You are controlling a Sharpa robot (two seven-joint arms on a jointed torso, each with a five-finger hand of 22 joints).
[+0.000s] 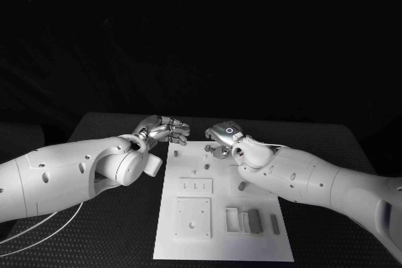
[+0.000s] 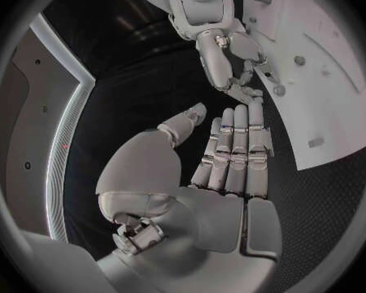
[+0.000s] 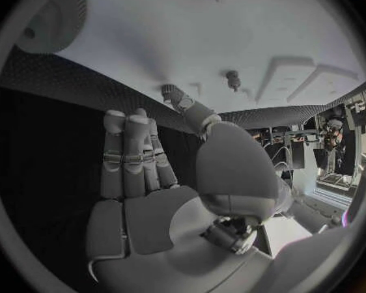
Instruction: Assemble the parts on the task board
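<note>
Black cloth covers the table [image 1: 100, 221] all round, and the white task board [image 1: 222, 247] lies in the middle of it, running away from me. My left hand [image 1: 161, 129] hovers at the board's far left corner and my right hand [image 1: 225, 137] over its far end, the two near each other. From the wrist views both hands look released: fingers straight and close together, thumbs apart, nothing in either palm.

On the board I see small pegs [image 1: 176, 153] standing near the far end, another short peg [image 1: 242, 186] further toward me on the right, and open white trays and grey blocks [image 1: 254, 220] lying flat near my end beside a square recessed plate [image 1: 193, 218]. In my right wrist view one peg [image 3: 232, 79] stands just past my fingertips [image 3: 123, 127].

My worry is crowding. With both hands so near the same corner, I judge that reaching for a peg with one could bump the other, or sweep a standing peg over with a finger. The pegs look small and slim, so a loose pinch may let one tip or roll off onto the dark cloth, where it would be hard to find. Pushing sideways could also slide the board itself, since I cannot tell whether it is fixed.
</note>
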